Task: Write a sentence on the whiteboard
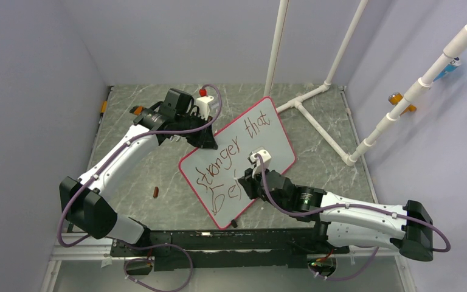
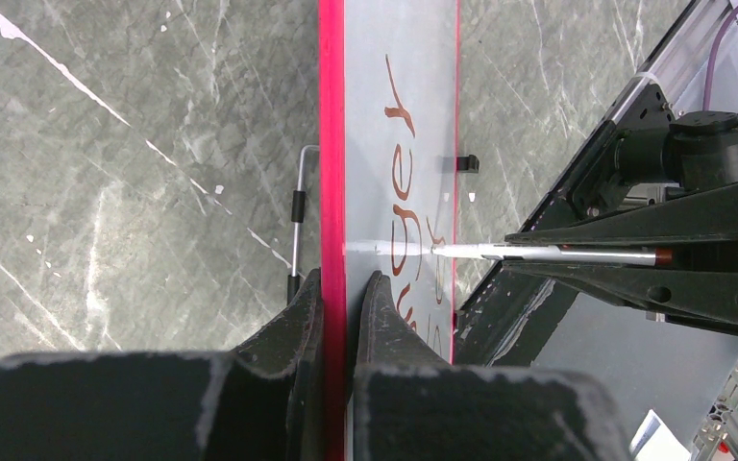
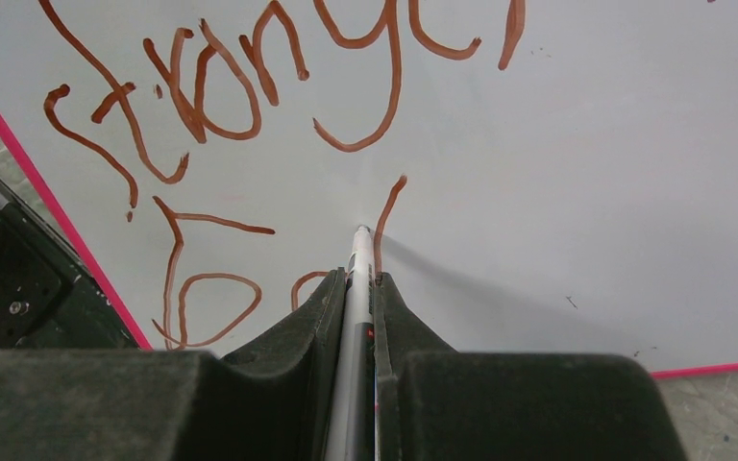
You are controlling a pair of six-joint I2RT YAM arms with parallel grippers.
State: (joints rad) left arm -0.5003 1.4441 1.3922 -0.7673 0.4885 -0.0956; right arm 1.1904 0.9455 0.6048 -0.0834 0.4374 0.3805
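Whiteboard (image 1: 276,146) sits askew mid-table (image 1: 158,170); left gripper (image 2: 341,288) pinches its pink rim; right gripper (image 3: 358,283) clamps a marker (image 3: 360,250), tip on the sentence's (image 1: 231,155) second line; pipe frame (image 1: 316,118) beyond; brown bit (image 1: 155,193) lies left.

The whiteboard (image 1: 283,149) is glossy, smooth; the table (image 1: 158,170) matt, marble-veined; the marker (image 3: 357,288) smooth plastic.

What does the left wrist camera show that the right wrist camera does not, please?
Only the left wrist view shows the left gripper shut on the whiteboard's pink edge, plus a black clip. Only the right wrist view shows the writing face-on, readable as "stronger". Both show the board, the writing, and the right gripper holding the marker with its tip on the board.
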